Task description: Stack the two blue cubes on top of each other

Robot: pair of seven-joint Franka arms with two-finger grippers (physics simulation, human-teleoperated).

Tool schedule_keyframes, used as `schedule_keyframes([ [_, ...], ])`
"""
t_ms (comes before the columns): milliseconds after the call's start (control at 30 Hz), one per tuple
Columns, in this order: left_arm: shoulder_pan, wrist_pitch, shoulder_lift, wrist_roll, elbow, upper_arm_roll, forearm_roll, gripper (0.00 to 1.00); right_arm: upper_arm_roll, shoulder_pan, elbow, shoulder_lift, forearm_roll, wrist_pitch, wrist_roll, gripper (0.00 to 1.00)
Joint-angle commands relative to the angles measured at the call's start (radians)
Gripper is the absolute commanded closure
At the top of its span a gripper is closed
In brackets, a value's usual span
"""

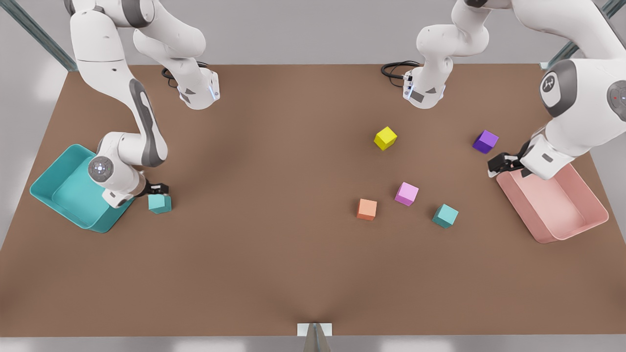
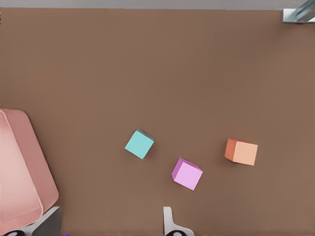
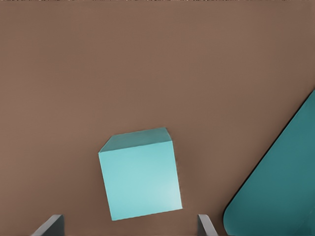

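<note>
One teal cube (image 1: 160,203) (image 3: 140,174) lies on the brown table beside the teal bin, at the front view's left. My right gripper (image 1: 157,188) (image 3: 129,228) hovers just over it, open, with a finger on each side and the cube not gripped. The second teal cube (image 1: 445,215) (image 2: 139,144) rests at the front view's right. My left gripper (image 1: 495,164) (image 2: 108,228) stands open and empty above the pink bin's far left corner, well away from that cube.
The teal bin (image 1: 68,190) (image 3: 280,187) sits at the table's left edge and the pink bin (image 1: 562,205) (image 2: 19,167) at its right. A pink cube (image 1: 406,193) (image 2: 187,173), an orange cube (image 1: 367,209) (image 2: 241,152), a yellow cube (image 1: 385,138) and a purple cube (image 1: 485,142) lie scattered.
</note>
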Motion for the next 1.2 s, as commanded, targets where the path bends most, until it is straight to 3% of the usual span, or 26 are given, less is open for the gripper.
schedule_keyframes([
  [0, -0.004, -0.029, -0.004, 0.003, 0.001, -0.003, 0.002, 0.00, -0.005, -0.003, 0.001, 0.003, 0.003, 0.033, -0.157, 0.00],
  [400, 0.001, -0.019, 0.012, 0.006, 0.012, -0.002, 0.002, 0.00, -0.004, 0.000, 0.042, 0.114, 0.003, 0.094, -0.187, 0.00],
  [667, -0.002, -0.120, -0.027, -0.003, 0.003, -0.012, 0.005, 0.00, -0.002, 0.000, 0.036, 0.143, 0.003, 0.122, -0.187, 0.00],
  [1033, 0.005, -0.049, -0.021, 0.003, 0.012, -0.006, 0.008, 0.00, 0.002, 0.000, 0.036, 0.180, 0.005, 0.143, -0.186, 0.01],
  [1100, 0.002, -0.043, -0.016, 0.001, 0.007, -0.008, 0.008, 0.00, 0.002, 0.000, 0.037, 0.189, 0.005, 0.145, -0.186, 0.36],
  [1133, 0.002, -0.014, 0.001, 0.003, 0.010, -0.008, 0.008, 0.00, 0.002, 0.000, 0.037, 0.191, 0.005, 0.159, -0.187, 0.46],
  [1167, 0.004, -0.011, -0.001, 0.003, 0.004, -0.008, 0.008, 0.00, 0.002, 0.000, 0.037, 0.191, 0.005, 0.159, -0.186, 0.50],
])
